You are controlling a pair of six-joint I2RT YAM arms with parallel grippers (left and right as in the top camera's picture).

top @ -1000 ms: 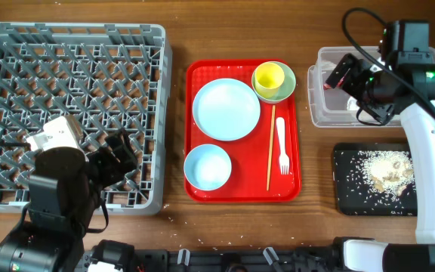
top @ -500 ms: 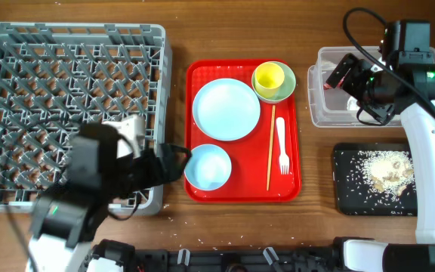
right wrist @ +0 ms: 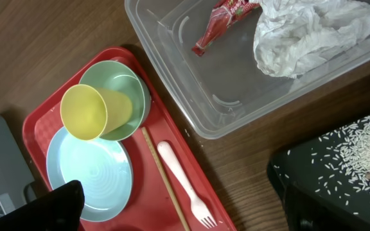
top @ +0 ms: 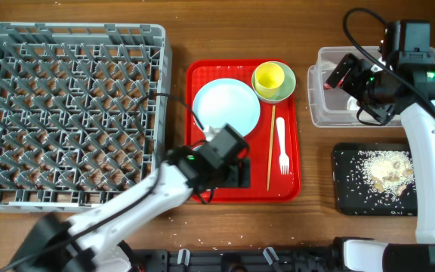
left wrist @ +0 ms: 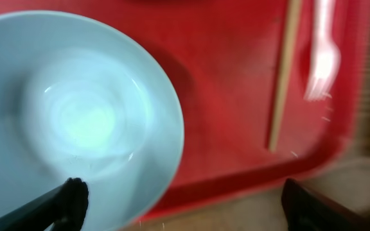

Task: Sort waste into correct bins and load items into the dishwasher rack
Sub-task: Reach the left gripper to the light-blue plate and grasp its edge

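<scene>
Findings, nearest first. Left fingers (left wrist: 72,199) are spread wide and grasp nothing. They straddle the near rim of the whitish round bowl (left wrist: 88,115), one finger over its hollow, the other outside above the tray lip. Judged reason: the rim wall is the only part thin enough to pinch. The bowl sits mouth up at 7 o'clock on the red rectangular plastic serving tray (top: 293,185).

At 4 o'clock on that tray the white plastic fork (top: 282,145) lies flat, long axis running 12 to 6, tines toward 6. Thin wooden chopsticks (top: 271,147) lie parallel, just beside it on its 9 o'clock side. The pale blue round plate (top: 226,108) lies flat at 11 o'clock. The yellow cup (top: 269,76) stands mouth up inside the light green bowl (top: 287,85) at 1 o'clock.

On the desk (top: 316,162) at 3 o'clock from the red tray, the flat black rectangular tray (top: 346,196) carries rice-like scraps (top: 384,168). At 12 o'clock from it, the clear rectangular plastic tub (top: 319,113) holds the red printed wrapper (right wrist: 227,16) and crumpled white napkin (right wrist: 307,35). Waste sorting appears complete.

Right fingers (right wrist: 60,205) are released and empty above the tub, judged parked out of the left arm's way. The large grey plastic dishwasher rack (top: 70,113) stands at 9 o'clock; no dish shows in it.
</scene>
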